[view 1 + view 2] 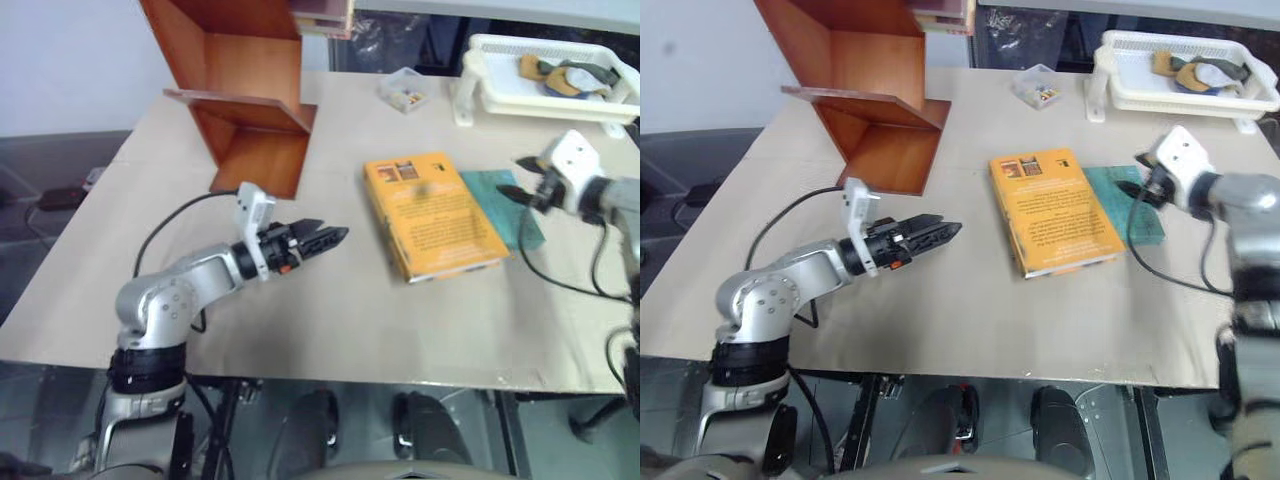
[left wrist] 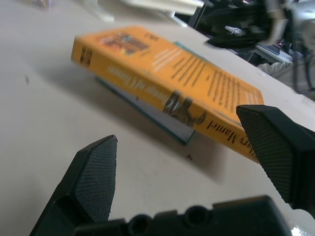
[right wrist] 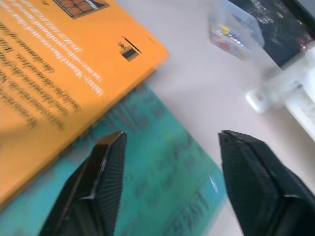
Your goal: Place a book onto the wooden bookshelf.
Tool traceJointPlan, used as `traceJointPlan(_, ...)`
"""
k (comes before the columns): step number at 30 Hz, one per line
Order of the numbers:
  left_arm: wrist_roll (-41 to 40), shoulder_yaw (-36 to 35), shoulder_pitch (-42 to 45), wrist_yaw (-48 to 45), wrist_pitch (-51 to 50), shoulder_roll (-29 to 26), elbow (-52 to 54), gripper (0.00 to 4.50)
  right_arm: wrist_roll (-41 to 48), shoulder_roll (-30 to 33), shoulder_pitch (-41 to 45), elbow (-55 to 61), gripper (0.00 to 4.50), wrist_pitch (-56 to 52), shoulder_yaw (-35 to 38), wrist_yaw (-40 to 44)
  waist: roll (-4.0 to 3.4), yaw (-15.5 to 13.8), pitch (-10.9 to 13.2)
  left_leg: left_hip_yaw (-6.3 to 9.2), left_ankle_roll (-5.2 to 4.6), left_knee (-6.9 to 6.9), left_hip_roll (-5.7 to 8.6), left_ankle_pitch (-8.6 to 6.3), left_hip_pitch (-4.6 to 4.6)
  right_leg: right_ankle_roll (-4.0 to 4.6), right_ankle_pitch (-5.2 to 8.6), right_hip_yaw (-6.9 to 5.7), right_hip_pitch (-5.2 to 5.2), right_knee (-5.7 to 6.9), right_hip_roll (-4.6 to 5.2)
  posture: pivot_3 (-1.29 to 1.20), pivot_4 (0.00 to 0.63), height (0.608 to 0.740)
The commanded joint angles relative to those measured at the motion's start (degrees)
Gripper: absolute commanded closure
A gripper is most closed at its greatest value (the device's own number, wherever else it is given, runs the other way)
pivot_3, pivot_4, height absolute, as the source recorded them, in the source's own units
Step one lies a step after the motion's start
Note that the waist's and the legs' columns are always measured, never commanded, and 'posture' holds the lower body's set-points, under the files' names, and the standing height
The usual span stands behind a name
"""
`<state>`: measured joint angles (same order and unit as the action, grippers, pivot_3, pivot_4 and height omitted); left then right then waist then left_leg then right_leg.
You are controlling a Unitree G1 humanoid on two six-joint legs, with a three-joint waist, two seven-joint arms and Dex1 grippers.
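Progress: early — the book (image 1: pixel 432 214) lay flat on the bench (image 1: pixel 330 320), not yet lifted, and nothing of the placing was done.
Book: it rested partly on a thinner teal book (image 1: pixel 508 200), well apart from the wooden bookshelf (image 1: pixel 245 90) at the far left of the bench.
Left hand (image 1: pixel 318 238): fingers apart, empty, pointed level at the book's spine from just beside it.
Right hand (image 1: pixel 525 180): fingers apart, holding nothing, hovering over the teal book at the orange book's far edge.
Left to do: grip the book, carry it across, and set it in a slanted compartment.
Around: a white tray (image 1: pixel 545 80) with odds and ends, and a small clear box (image 1: pixel 404 89) — both at the back.
In the way: little, by my judgement; the stretch of bench toward the shelf looked bare.
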<state>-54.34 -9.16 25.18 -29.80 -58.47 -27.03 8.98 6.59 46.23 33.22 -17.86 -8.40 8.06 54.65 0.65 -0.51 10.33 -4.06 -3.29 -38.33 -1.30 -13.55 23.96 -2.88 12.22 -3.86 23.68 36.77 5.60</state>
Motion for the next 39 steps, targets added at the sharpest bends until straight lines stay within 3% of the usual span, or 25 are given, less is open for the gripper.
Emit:
traceJointPlan(1, -1.68, -1.52, 5.33, -0.3, -1.79, 2.87, -8.48, 0.0, 16.13, -0.03, -23.78, 44.9, 1.34, -26.94, 21.61, -3.52, -0.07, -1.21, -0.03, 0.13, 0.0, 0.04, 0.03, 0.0, 0.13, -0.02, 0.02, -0.13, 0.04, -0.02, 0.06, 0.0, 0.15, 0.74)
traceJointPlan(5, 1.2, 0.19, 9.14, -3.86, -1.23, 3.1, -14.98, 0.0, 31.42, -8.88, -45.31, 73.06, 0.01, -38.03, 31.88, -14.78, 0.03, -1.17, -0.05, 0.18, 0.01, -0.02, 0.02, -0.02, 0.12, -0.06, 0.04, -0.16, 0.02, -0.01, 0.01, 0.0, 0.15, 0.74)
traceJointPlan(8, 2.68, 1.31, 12.17, -6.11, -1.41, 3.89, -20.17, 0.0, 45.01, -8.57, -57.78, 77.86, 0.01, -28.96, 29.05, -29.85, 0.12, -0.75, -0.09, 0.12, -0.26, -0.08, 0.02, -0.18, -0.02, -0.29, 0.17, -0.07, -0.1, -0.02, 0.02, 0.0, 0.15, 0.74)
traceJointPlan(12, 5.33, 2.9, 16.56, -9.02, -0.79, 5.33, -26.68, 0.0, 50.2, -0.09, -64.41, 77.86, 0.01, -15.19, 19.07, -44.79, 0.31, 0.22, -0.14, -0.24, -0.24, -0.26, 0.05, -0.2, -0.16, 0.04, 0.03, 0.13, -0.1, -0.03, 0.24, 0.0, 0.15, 0.74)
traceJointPlan(16, 8.66, 5.36, 21.73, -12.03, 0.82, 9.16, -34.18, 0.0, 47.46, 8.09, -67.11, 77.86, 0.01, -3.96, 10.04, -56.74, 0.5, -0.39, -0.24, -0.18, -0.3, -0.35, 0.1, -0.16, -0.1, 0.14, -0.05, 0.08, -0.07, -0.02, 0.3, 0.0, 0.15, 0.74)
traceJointPlan(21, 8.11, 0.79, 25.74, -8.27, -1.12, 15.55, -41.96, 0.0, 44.5, 18.02, -67.73, 77.86, 0.01, 4.44, 2.31, -67.03, 0.58, -0.58, -0.24, -0.12, -0.69, -0.34, 0.14, -0.08, 0.28, -0.07, -0.17, 0.09, 0.1, -0.13, 0.23, 0.0, 0.15, 0.74)
traceJointPlan(26, 8.14, -2.78, 27.31, -3.7, -3.94, 19.24, -45.96, 0.0, 42.49, 23.75, -65.28, 77.86, 0.01, 9.75, -3.82, -73.22, 0.64, -0.47, -0.21, -0.05, -0.51, -0.36, 0.15, 0.02, 0.71, -0.38, -0.09, 0.01, 0.4, -0.28, 0.17, 0.0, 0.15, 0.74)
traceJointPlan(32, 9.25, -6.39, 29.61, -1.14, -4.07, 20.62, -50.36, 0.0, 42.77, 27.67, -58.67, 77.86, 0.01, 10.91, -11.11, -74.92, 0.69, -0.46, -0.17, -0.01, -0.76, -0.51, 0.15, -0.12, 0.71, -0.63, -0.1, -0.03, 0.35, -0.28, 0.18, 0.0, 0.15, 0.74)
traceJointPlan(39, 10.15, -6.89, 30.7, -2.54, -4.63, 20.57, -50.85, 0.0, 44.79, 24.47, -56.08, 77.86, 0.01, 6.35, -12.65, -72.64, 0.73, -0.6, -0.18, 0.04, -0.85, -0.85, 0.13, -0.18, 0.78, -0.67, -0.14, -0.08, 0.23, -0.26, 0.2, 0.0, 0.15, 0.74)
